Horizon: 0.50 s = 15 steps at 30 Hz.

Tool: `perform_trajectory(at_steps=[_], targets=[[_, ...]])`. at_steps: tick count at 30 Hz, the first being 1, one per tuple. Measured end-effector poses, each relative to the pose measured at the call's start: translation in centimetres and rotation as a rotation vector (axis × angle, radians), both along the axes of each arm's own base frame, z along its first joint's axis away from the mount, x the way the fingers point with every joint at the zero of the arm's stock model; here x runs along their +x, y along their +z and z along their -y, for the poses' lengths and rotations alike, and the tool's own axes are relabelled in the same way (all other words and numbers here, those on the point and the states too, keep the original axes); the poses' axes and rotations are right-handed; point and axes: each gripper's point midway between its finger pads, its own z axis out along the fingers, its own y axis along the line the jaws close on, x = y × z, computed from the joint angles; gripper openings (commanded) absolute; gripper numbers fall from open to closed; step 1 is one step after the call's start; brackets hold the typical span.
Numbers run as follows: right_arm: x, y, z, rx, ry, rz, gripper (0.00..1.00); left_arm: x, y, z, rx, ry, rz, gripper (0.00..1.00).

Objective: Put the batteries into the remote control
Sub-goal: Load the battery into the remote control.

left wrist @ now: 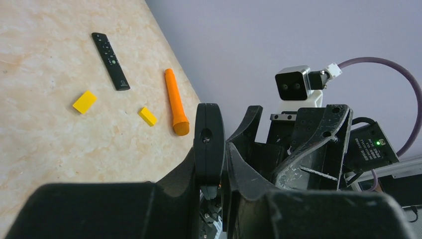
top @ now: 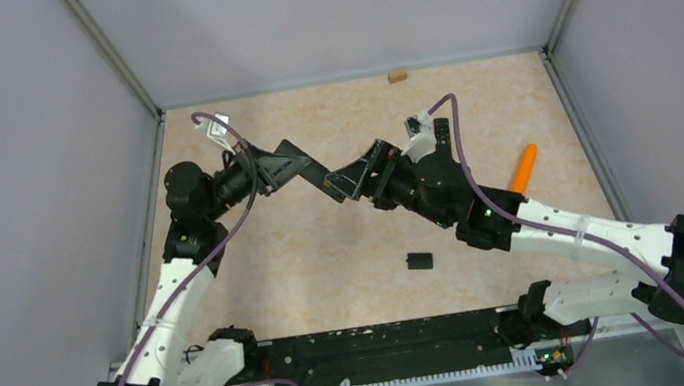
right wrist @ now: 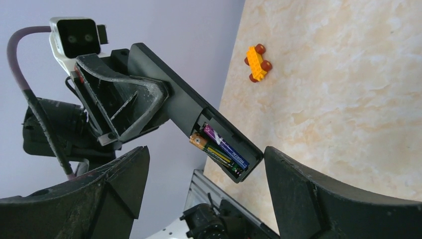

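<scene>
**Operator:** What am I driving here?

**Spotter:** Your left arm point(top: 167, 303) and right arm point(top: 586, 234) have white shells on the long links and black joints and bases, and both are mounted on a black rail point(top: 379, 344).

**Operator:** Wiring?

**Spotter:** A purple cable point(left wrist: 378, 59) loops to each silver wrist camera point(left wrist: 293, 84), and a green light point(left wrist: 378, 143) glows on a black box nearby. Your right gripper point(right wrist: 205, 152) is matte black, with broad curved fingers point(right wrist: 308, 199).

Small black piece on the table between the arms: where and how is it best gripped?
Grip the small black piece across its two long edges, coming straight down from above. It seems to lie flat on the table, a short rectangle longer left to right in the top view, so its narrow span should fit between open fingers.
</scene>
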Motion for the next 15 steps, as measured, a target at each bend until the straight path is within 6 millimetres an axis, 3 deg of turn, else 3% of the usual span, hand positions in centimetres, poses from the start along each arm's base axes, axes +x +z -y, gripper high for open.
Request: perform_trajectory(at_steps=[9,15], targets=[[0.3,-1.0,-1.6,0.051,0.018,-0.053,0.82,0.1,-0.5,-0.1,-0.008,0.012,-0.007,0.0],[0.4,-1.3,-2.8,0.092,0.052,-0.09,0.7,-0.3,0.1,-0.2,-0.013,0.008,0.018,0.0]])
